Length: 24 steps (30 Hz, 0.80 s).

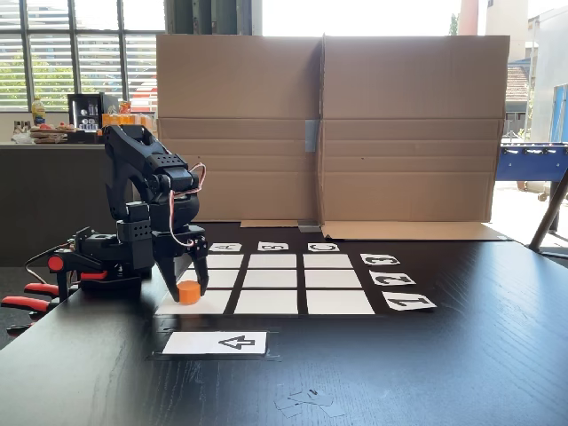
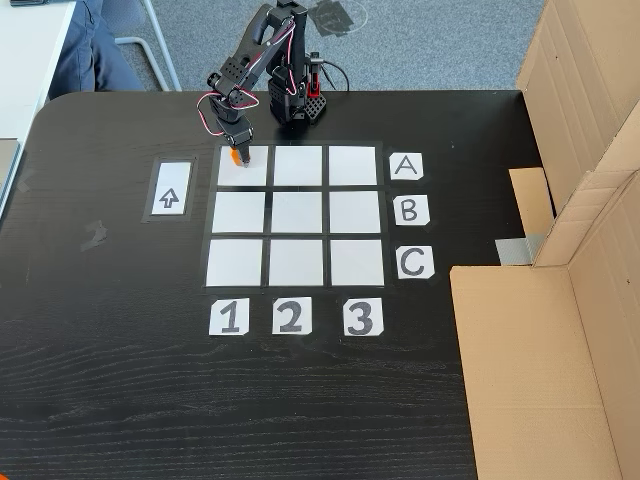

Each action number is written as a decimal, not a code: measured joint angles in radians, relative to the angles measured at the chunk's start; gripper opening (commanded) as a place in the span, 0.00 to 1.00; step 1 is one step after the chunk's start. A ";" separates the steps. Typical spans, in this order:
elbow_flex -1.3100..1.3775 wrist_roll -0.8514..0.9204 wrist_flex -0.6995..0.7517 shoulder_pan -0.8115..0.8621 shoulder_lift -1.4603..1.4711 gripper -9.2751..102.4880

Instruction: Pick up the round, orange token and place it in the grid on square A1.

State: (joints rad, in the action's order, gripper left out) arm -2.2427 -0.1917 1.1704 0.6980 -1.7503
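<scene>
Table: dark top, open and flat from 4 through 9 o'clock of the grid in a fixed view; paper cells, label cards and arrow card lie flat, no hindrance. Obstacles: cardboard screen, upright, walling the 3 o'clock edge; arm base at 12 o'clock; gripper with token standing over square A1.

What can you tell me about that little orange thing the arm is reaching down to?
The token is a small, short orange cylinder with a flat top, plain and matte, perhaps plastic. It stands upright on square A1, the white corner cell of the grid in line with the A and 1 labels. The black gripper reaches down over it, fingers either side. From above, it is mostly hidden under the gripper. Whether the fingers press it cannot be told.
</scene>
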 measured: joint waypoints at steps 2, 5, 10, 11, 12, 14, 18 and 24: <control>0.000 0.000 0.000 0.000 0.000 0.28; -0.003 0.000 -0.005 0.000 0.002 0.31; -0.006 0.000 -0.005 0.000 0.002 0.34; -0.006 0.000 -0.006 -0.002 0.002 0.35; -0.006 0.000 -0.008 -0.003 0.002 0.35; -0.006 0.000 -0.008 -0.003 0.002 0.36; 0.015 0.000 -0.008 0.002 0.002 0.37; 0.092 0.002 -0.008 0.044 -0.003 0.39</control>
State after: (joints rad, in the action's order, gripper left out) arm -2.1506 -0.1902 1.1628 0.7424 -1.7533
